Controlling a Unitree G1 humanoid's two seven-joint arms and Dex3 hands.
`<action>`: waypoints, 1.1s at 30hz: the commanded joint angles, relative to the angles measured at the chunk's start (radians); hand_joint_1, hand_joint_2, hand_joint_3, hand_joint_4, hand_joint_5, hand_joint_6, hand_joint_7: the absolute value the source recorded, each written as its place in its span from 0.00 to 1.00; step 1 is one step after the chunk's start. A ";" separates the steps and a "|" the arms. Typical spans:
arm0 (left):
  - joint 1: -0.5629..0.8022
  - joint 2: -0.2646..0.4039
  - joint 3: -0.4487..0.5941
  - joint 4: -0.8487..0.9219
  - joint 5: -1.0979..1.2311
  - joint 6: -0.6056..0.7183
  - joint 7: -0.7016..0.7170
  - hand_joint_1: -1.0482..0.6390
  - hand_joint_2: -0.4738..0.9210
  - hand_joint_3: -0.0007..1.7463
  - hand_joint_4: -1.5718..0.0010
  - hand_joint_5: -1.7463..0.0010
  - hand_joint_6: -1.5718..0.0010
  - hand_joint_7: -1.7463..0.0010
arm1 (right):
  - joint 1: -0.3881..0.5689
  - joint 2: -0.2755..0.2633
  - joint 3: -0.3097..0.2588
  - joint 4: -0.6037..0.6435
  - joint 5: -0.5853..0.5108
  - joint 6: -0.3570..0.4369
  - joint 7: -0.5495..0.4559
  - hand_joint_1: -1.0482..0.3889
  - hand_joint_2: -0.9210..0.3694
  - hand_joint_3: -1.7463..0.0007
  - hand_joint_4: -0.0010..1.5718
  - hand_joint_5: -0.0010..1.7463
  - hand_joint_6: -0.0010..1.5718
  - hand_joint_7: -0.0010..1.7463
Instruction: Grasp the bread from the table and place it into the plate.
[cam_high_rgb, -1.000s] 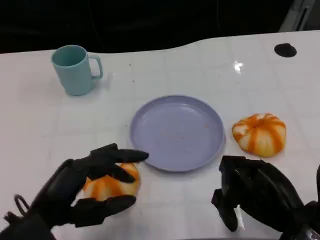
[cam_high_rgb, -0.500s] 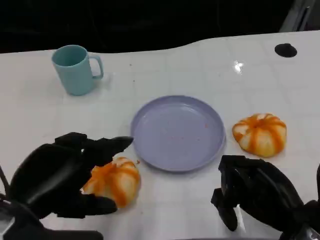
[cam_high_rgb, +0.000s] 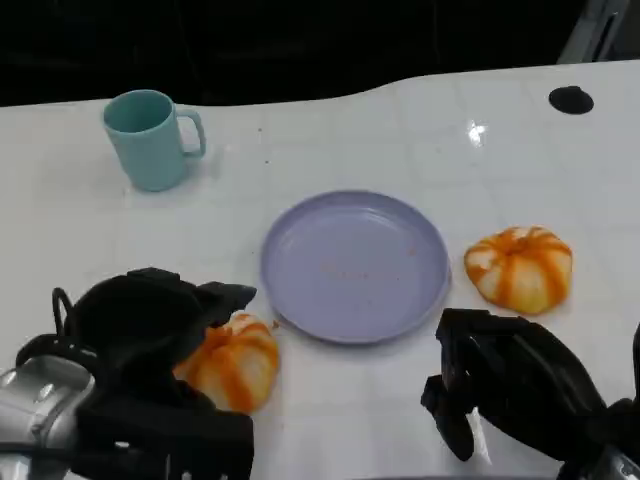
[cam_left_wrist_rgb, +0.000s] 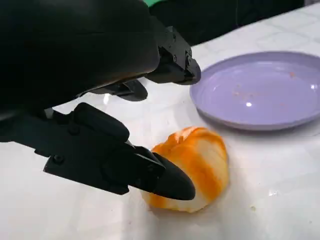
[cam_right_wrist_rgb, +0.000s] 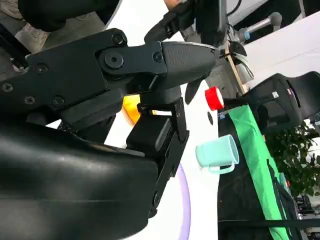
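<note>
At the near left, the left hand has its fingers spread around the bread but not closed; it lies beside the plate. It could slip away sideways. The right hand is curled, holding nothing.

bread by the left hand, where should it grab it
Across the rounded sides of the bread, fingers coming in level from the side: it lies flat on the table, a low dome. The left hand is already beside it, fingers spread around it; the plate lies just beyond.
</note>
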 joint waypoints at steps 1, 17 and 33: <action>-0.049 0.018 -0.040 0.075 0.013 0.036 -0.021 0.18 0.97 0.00 0.84 0.89 0.85 1.00 | 0.001 -0.007 -0.004 -0.010 0.009 0.013 -0.003 0.08 0.00 0.80 0.81 0.93 0.70 0.89; -0.119 -0.019 -0.153 0.337 -0.018 0.030 0.106 0.21 1.00 0.01 0.81 0.92 0.85 1.00 | 0.013 -0.017 -0.015 -0.031 0.015 0.026 0.001 0.09 0.00 0.80 0.82 0.93 0.71 0.90; -0.137 -0.017 -0.144 0.564 -0.037 -0.178 0.697 0.47 0.89 0.44 0.46 0.00 0.56 0.03 | 0.019 -0.016 -0.016 -0.038 0.017 0.025 -0.001 0.09 0.00 0.79 0.82 0.94 0.71 0.90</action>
